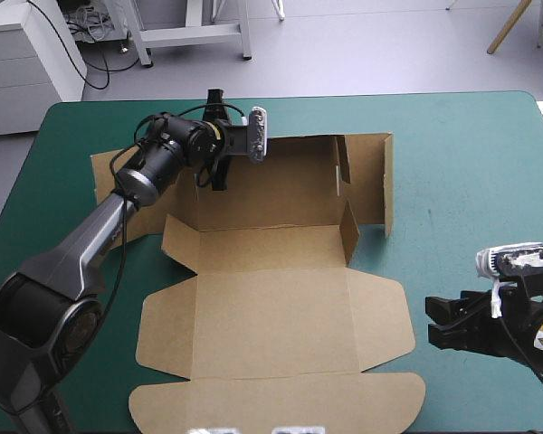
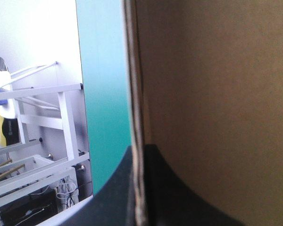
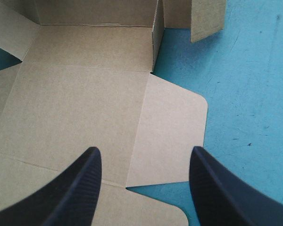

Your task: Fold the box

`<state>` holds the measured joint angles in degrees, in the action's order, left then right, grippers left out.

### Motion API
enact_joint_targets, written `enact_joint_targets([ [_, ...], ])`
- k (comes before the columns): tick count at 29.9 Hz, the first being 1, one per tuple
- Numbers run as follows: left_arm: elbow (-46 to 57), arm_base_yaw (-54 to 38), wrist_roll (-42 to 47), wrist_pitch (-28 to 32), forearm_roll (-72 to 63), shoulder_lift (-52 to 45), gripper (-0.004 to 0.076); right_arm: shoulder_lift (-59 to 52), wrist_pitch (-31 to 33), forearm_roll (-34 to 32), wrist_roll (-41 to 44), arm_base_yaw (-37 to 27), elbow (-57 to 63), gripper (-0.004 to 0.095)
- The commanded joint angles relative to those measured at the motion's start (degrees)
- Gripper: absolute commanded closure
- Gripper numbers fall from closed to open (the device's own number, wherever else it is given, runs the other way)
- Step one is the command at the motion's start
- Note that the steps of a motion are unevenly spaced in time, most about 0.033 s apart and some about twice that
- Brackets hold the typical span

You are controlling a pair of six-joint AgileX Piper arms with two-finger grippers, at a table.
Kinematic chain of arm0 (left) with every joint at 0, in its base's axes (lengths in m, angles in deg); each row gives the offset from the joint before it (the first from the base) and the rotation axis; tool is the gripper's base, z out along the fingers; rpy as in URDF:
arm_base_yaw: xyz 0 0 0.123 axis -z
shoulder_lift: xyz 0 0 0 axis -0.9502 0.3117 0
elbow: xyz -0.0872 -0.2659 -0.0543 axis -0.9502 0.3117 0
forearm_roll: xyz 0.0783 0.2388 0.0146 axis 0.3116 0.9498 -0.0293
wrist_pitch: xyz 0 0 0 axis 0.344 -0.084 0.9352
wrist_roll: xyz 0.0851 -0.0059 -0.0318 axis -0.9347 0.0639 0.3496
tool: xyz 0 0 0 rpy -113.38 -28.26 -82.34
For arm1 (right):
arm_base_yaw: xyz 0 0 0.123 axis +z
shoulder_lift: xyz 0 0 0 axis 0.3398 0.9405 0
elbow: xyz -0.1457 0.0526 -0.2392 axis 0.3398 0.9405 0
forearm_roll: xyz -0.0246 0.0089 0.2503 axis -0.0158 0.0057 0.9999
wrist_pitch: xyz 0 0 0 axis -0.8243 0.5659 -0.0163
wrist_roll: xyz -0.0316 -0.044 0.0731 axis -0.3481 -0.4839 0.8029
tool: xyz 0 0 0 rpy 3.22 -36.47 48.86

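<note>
Brown box [image 1: 271, 307] lies mid-frame, rear wall [image 1: 281, 181] raised upper centre; we see left gripper [image 2: 137, 153] clamped on that wall's edge, right gripper [image 3: 144, 149] fingers apart lower right, so we fear an unbraced pull dragging the sheet or letting the wall flop down

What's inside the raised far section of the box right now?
Only bare brown board shows inside the box; nothing lies on it. The left gripper, shut on the far wall, and its arm hide the left corner.
</note>
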<state>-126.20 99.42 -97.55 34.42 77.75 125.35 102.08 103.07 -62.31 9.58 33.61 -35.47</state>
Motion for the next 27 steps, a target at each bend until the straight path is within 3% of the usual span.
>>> enact_joint_targets([
  [1,-1.9,3.3,4.1,1.4,2.1,-3.6,0.0734,1.9,-4.8,0.0,0.8,-0.4,-1.1,0.0399],
  [4,-0.8,5.8,12.0,-0.6,6.8,-4.7,0.0734,3.4,-7.3,-0.9,0.3,-0.4,-1.1,0.0400],
  [10,8.6,11.0,13.8,1.1,11.4,-9.7,0.0734,9.0,-8.0,4.7,-6.0,-0.4,-1.1,0.0399],
  [13,13.1,14.0,22.7,1.2,18.4,-12.6,0.0734,11.1,-9.7,4.5,-6.6,-0.4,-1.2,0.0399],
  [16,16.5,17.2,31.3,0.1,24.9,-15.1,0.0734,12.6,-10.3,2.0,-6.2,-0.4,-1.8,0.0399],
  [23,20.7,25.0,39.6,-3.9,33.0,-18.4,0.0734,14.4,-12.0,-5.6,-3.7,-0.4,-9.2,0.0399],
  [27,22.9,26.9,44.6,-3.5,33.6,-18.5,0.0734,19.2,-6.9,-11.9,-3.7,-0.4,-18.7,0.0399],
])
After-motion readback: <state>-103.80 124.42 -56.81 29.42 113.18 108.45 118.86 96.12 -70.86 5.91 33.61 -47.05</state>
